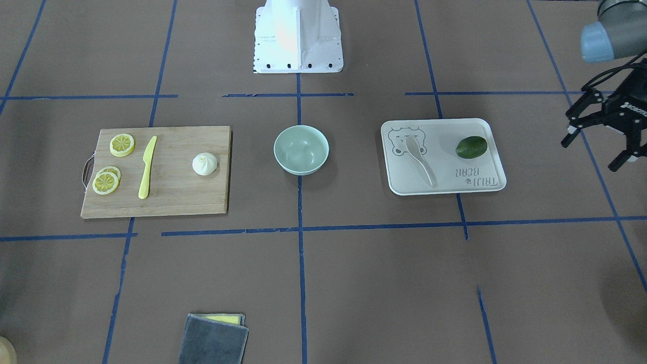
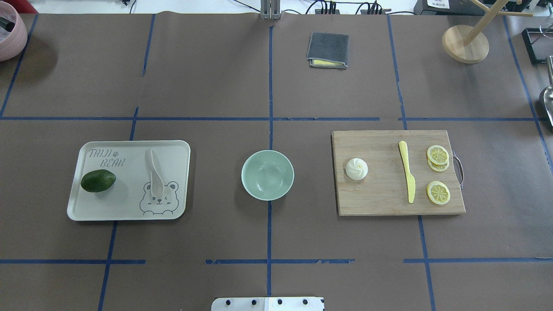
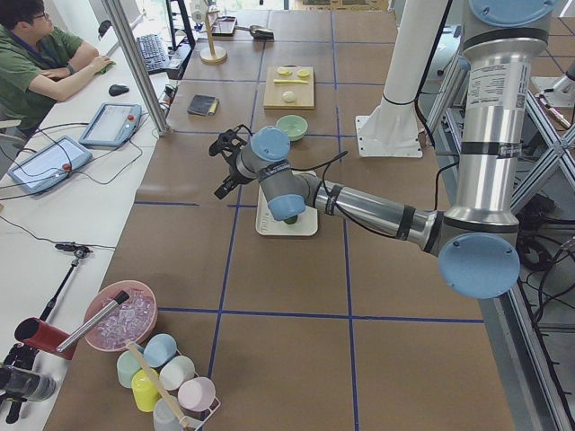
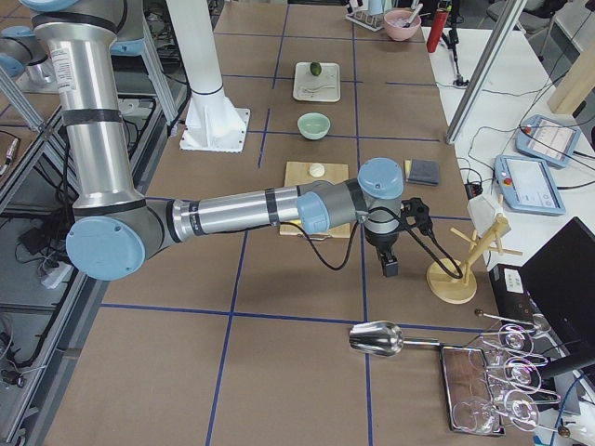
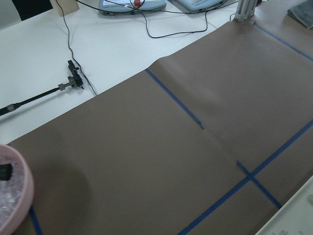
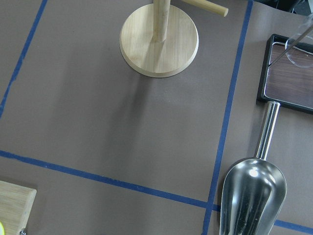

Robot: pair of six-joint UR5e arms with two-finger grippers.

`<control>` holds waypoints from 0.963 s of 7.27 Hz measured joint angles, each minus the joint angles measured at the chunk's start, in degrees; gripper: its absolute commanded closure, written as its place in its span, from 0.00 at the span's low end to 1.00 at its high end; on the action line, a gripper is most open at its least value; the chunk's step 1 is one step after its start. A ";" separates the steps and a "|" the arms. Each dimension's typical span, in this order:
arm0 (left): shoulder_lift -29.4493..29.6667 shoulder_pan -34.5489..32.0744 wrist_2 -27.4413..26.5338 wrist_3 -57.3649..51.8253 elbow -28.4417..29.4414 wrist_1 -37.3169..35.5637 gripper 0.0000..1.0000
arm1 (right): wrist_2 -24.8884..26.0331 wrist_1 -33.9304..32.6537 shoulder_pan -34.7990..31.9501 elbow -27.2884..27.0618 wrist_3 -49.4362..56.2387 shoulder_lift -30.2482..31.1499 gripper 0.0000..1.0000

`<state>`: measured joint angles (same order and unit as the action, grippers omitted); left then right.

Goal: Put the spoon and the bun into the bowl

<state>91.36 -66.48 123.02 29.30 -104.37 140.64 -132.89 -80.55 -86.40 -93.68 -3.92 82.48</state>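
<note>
The off-white spoon (image 2: pixel 154 175) lies on the pale tray (image 2: pixel 129 203), also in the front view (image 1: pixel 419 159). The white pleated bun (image 2: pixel 357 168) sits on the wooden cutting board (image 2: pixel 380 198), also in the front view (image 1: pixel 204 164). The mint-green bowl (image 2: pixel 267 175) stands empty between them (image 1: pixel 301 149). My left gripper (image 1: pixel 596 150) is open and empty, raised beyond the tray's outer side. My right gripper (image 4: pixel 400 253) shows only in the right side view, beyond the board near a wooden stand; it is open.
A dark green fruit (image 2: pixel 98 180) lies on the tray. A yellow knife (image 2: pixel 407 177) and lemon slices (image 2: pixel 438 192) lie on the board. A grey cloth (image 2: pixel 328 50), wooden stand (image 2: pixel 465 43), metal scoop (image 6: pixel 252 196) and pink bowl (image 2: pixel 8 36) sit at the table's margins.
</note>
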 measured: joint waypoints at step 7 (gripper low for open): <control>7.04 33.95 -32.56 44.47 -3.15 -25.26 0.19 | 0.00 0.04 0.00 0.23 0.05 0.31 0.00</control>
<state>98.41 -32.54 90.46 73.76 -107.52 115.38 -132.89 -80.51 -86.40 -93.46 -3.87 82.79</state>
